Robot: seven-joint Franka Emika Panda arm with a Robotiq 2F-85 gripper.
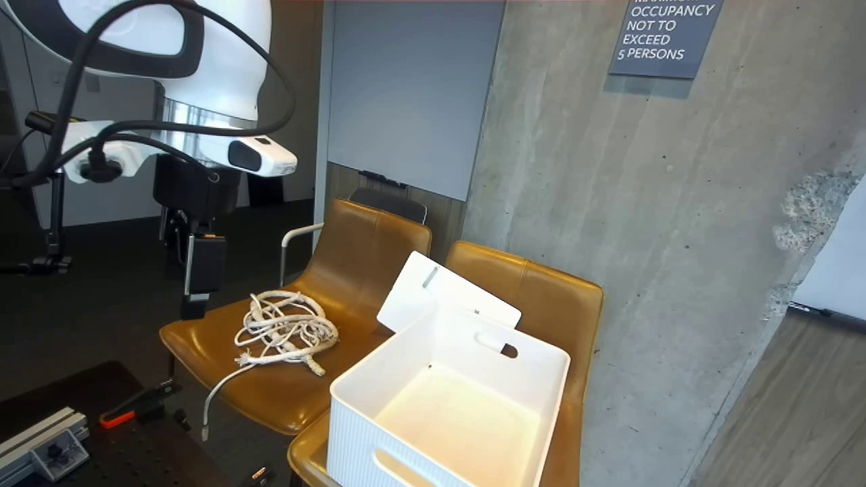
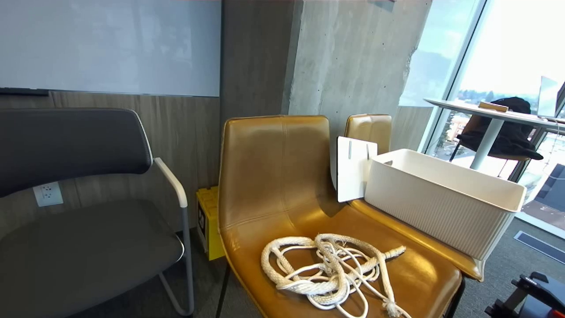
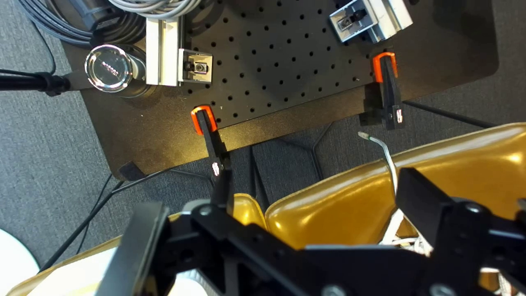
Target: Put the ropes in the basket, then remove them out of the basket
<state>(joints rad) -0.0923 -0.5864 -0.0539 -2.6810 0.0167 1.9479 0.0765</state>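
Note:
The ropes [image 1: 291, 333] lie in a loose tangle on the seat of a tan-brown chair, and one thin end hangs over the seat's front edge. In an exterior view the looped ropes [image 2: 309, 288] show thick and thin cords. On the neighbouring chair stands the white basket [image 1: 399, 433], with bare floor inside and a flat white flap [image 1: 440, 291] behind it. My gripper [image 1: 191, 304] hangs in the air beside the rope chair, apart from the ropes. In the wrist view the gripper [image 3: 317, 185] has its fingers wide apart, holding nothing; part of the ropes [image 3: 393, 228] shows by the right finger.
A dark perforated tabletop [image 3: 254, 131] with two orange-tipped clamps, both clamps [image 3: 386, 88] on its edge, lies in front of the chairs. The tan chair's backrest [image 2: 273, 163] rises behind the ropes. A grey chair [image 2: 88, 247] stands to the side, and a concrete wall [image 1: 676, 237] behind.

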